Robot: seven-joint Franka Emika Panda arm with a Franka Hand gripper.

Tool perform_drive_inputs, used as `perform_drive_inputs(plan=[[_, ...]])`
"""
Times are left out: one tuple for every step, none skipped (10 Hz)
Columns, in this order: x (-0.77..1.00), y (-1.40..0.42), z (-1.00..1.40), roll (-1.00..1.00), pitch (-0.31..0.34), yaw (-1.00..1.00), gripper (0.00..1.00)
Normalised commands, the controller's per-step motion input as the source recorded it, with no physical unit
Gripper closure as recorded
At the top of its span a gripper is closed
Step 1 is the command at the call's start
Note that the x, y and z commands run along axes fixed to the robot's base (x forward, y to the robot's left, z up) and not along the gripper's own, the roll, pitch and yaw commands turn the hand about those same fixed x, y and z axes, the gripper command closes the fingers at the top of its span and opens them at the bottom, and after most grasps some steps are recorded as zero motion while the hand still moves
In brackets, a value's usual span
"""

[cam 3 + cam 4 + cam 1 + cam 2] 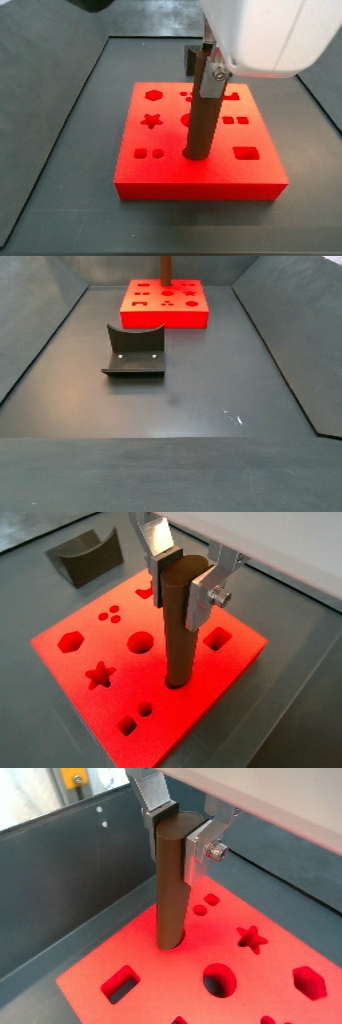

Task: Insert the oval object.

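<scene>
Silver gripper (185, 580) jaws clamping smooth dark brown oval object (179, 622), upright, tip in matte red block (80, 662)

I am seeing the oval object (178, 622), a long dark brown peg, standing upright with its lower end sitting in a hole of the red block (80, 702). The gripper (187, 580) is clamping its upper end between the silver fingers. In a side view the peg (203, 120) is rising well above the block's top face.
</scene>
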Motion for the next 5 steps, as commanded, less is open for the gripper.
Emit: perform_drive_inputs(plan=[[0.0, 0.0, -0.01, 0.0, 0.0, -0.22, 1.0], [-0.12, 0.04, -0.03, 0.0, 0.0, -0.13, 1.0], [-0.29, 0.09, -0.01, -0.02, -0.027, -0.07, 1.0], [-0.3, 0.11, 0.0, -0.12, -0.091, 0.0, 1.0], [-0.31, 0.07, 0.0, -0.15, -0.15, 0.0, 1.0]])
